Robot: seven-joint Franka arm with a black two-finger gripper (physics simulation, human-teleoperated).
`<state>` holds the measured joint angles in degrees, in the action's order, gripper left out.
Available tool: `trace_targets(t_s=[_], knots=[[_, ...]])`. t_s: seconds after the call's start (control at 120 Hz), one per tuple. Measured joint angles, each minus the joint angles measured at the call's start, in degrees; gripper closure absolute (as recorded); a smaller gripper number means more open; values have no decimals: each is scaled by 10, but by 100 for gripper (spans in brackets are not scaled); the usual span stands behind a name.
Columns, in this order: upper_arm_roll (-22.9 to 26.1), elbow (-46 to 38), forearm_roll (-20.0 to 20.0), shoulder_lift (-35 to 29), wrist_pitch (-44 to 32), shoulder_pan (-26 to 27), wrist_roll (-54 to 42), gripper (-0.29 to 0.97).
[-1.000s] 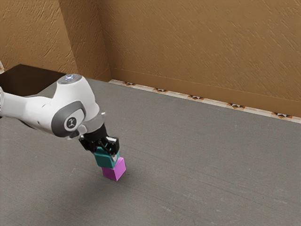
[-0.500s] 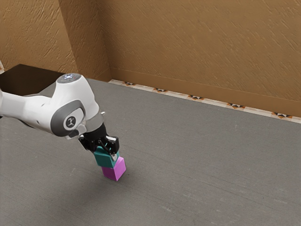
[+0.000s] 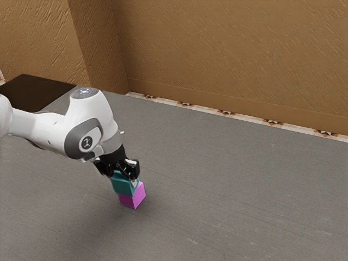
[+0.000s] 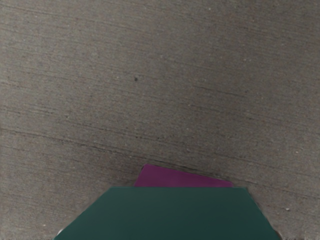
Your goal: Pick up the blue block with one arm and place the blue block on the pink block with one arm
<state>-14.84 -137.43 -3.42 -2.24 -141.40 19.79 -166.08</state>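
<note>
The blue block, teal in colour, sits on top of the pink block on the grey table in the exterior view. My black gripper is down over the teal block, its fingers on two sides of its upper part. In the wrist view the teal block lies just under my hand. A strip of the pink block shows just beyond it.
The grey tabletop stretches wide toward the exterior view's right. A brown wall with a patterned skirting runs along the back. A dark box stands at the back left behind my arm.
My arm has shifted slightly toward the exterior view's right and lower, bringing the teal block with it. The pink block has stayed put.
</note>
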Motion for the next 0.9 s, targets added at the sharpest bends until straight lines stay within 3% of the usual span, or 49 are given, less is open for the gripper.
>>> trace_targets(t_s=[0.9], knots=[[-8,-8,-14,4,-13,-1,0,38]])
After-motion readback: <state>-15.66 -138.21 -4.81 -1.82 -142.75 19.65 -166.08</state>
